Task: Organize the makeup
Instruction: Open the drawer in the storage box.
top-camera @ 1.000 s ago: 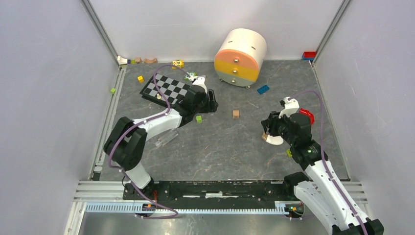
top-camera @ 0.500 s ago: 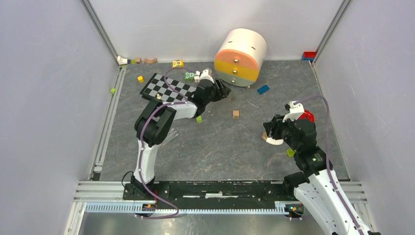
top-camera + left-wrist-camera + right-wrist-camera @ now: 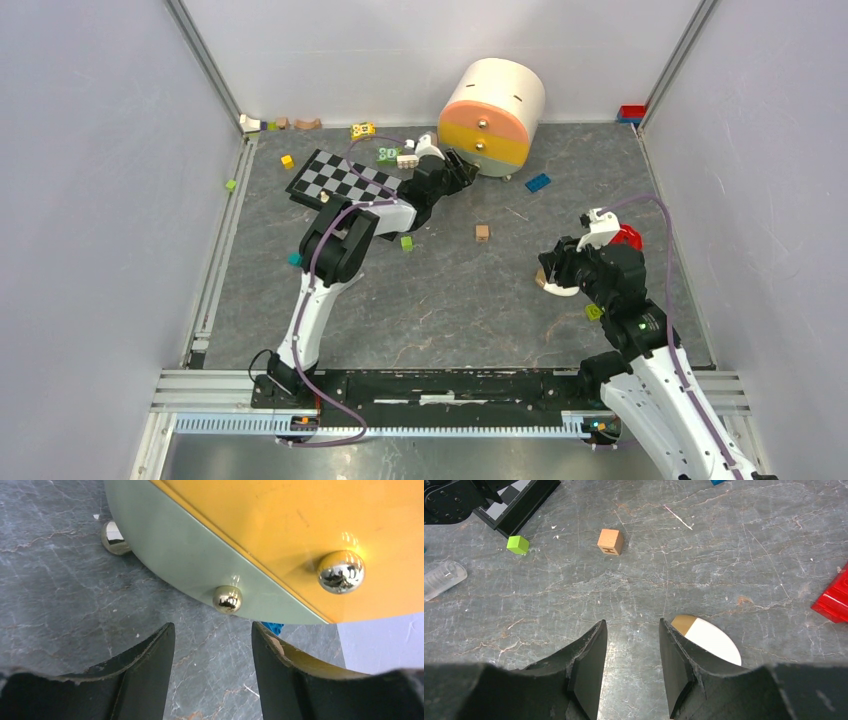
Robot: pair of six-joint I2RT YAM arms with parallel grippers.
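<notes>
My left gripper (image 3: 458,176) is open and empty, reaching to the foot of the round drawer unit (image 3: 492,115). In the left wrist view its fingers (image 3: 150,655) frame the gold knob (image 3: 227,599) of the green bottom drawer, apart from it. My right gripper (image 3: 548,270) is open and empty, well above the floor. A white egg-shaped sponge (image 3: 711,639) with a tan end lies just right of its right finger; it also shows in the top view (image 3: 560,290). A clear tube (image 3: 441,579) lies at the far left. No other makeup is in view.
A black-and-grey chessboard (image 3: 340,180) lies behind the left arm. A wooden cube (image 3: 482,232), green cube (image 3: 407,243), blue brick (image 3: 538,182) and red brick (image 3: 628,235) are scattered on the floor. Small toys line the back wall.
My left arm has stretched out from over the chessboard's edge to the drawer unit's base. My right gripper has stayed beside the sponge.
</notes>
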